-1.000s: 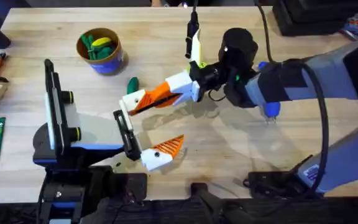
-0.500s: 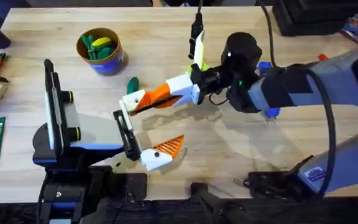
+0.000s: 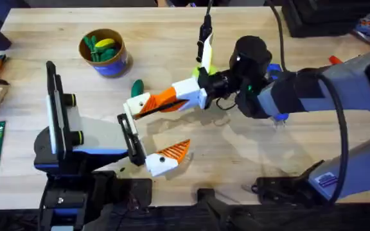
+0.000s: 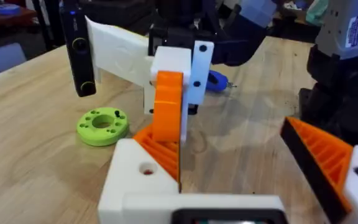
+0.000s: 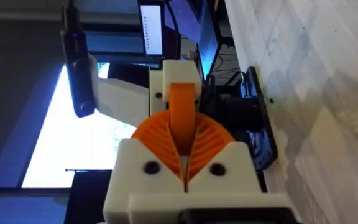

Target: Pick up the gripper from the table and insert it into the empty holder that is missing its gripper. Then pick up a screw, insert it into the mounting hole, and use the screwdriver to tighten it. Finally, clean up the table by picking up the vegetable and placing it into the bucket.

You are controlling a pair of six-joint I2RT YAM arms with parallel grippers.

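Right arm (image 3: 262,90) shifted slightly | right jaws clamp gripper (image 3: 162,97) | left jaws wide

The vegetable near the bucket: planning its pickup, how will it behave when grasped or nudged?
The vegetable looks small, so probably light. Its smooth skin may slip between jaws. Being oblong and rounded, it could roll across the table if pushed sideways.

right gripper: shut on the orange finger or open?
Shut on it. In the right wrist view the right gripper has both ribbed pads pressed against the orange gripper, no gap showing.
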